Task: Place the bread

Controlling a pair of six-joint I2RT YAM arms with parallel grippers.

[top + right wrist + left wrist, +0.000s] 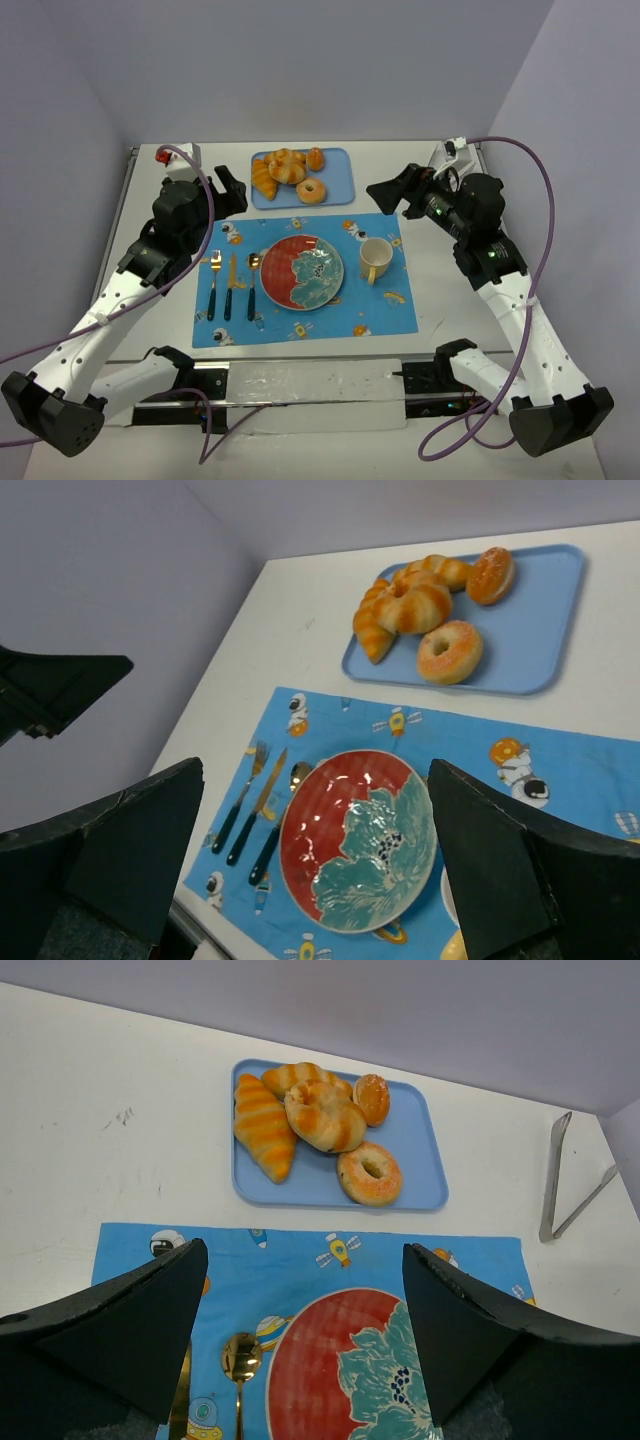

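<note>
The bread (312, 190) is a tan ring with a centre hole, lying at the near right of the blue tray (338, 178); it also shows in the left wrist view (369, 1173) and the right wrist view (449, 651). Croissants (264, 177) and buns (288, 168) lie beside it. The red and teal plate (303, 273) sits on the blue placemat (390, 310). My left gripper (232, 191) is open and empty, left of the tray. My right gripper (385, 194) is open and empty, right of the tray, above the mat's far right corner.
A cream cup (375, 260) stands right of the plate. Fork (213, 285), knife (230, 288) and spoon (253, 288) lie left of it. Metal tongs (572, 1185) lie on the table right of the tray. Walls close in on the left, back and right.
</note>
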